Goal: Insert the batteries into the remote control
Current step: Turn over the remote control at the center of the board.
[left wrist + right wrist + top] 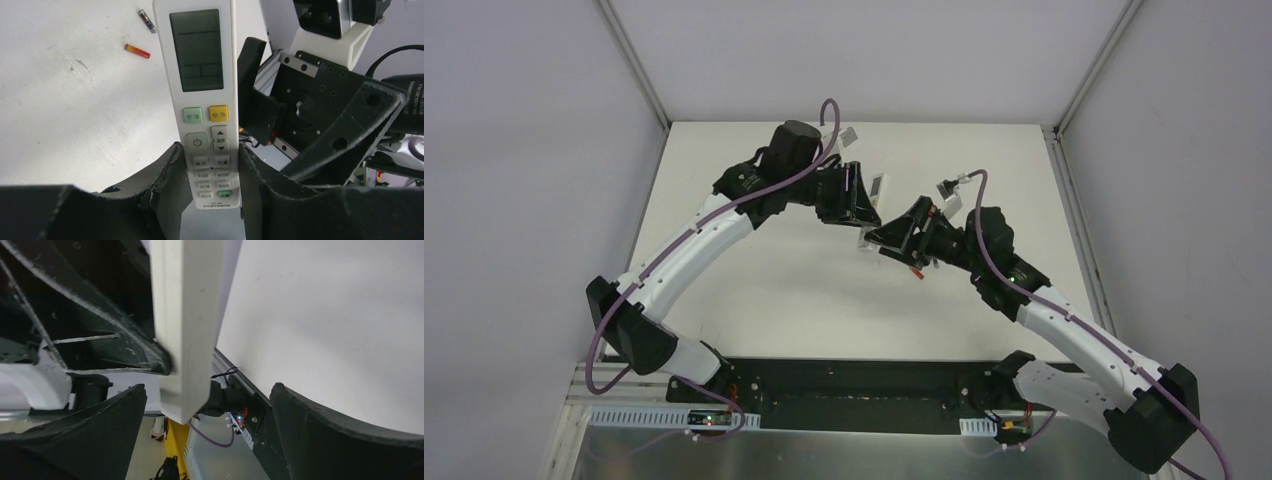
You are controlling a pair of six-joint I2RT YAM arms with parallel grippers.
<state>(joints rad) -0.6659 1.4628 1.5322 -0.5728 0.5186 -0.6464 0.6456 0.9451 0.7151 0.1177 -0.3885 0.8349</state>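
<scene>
My left gripper (860,200) (210,148) is shut on the lower button end of the white remote control (201,75), which it holds above the table, screen and buttons facing its camera. The remote also shows in the top view (880,188). My right gripper (889,238) (207,387) is open, its jaws wide apart on either side of the remote's end (186,335) without touching it. The red-orange battery (137,51) and the dark grey battery (146,21) lie on the table, left of the remote in the left wrist view.
The white table (824,290) has walls on three sides and a metal frame at its corners. Both arms meet over the back middle. The black base plate (854,385) runs along the near edge.
</scene>
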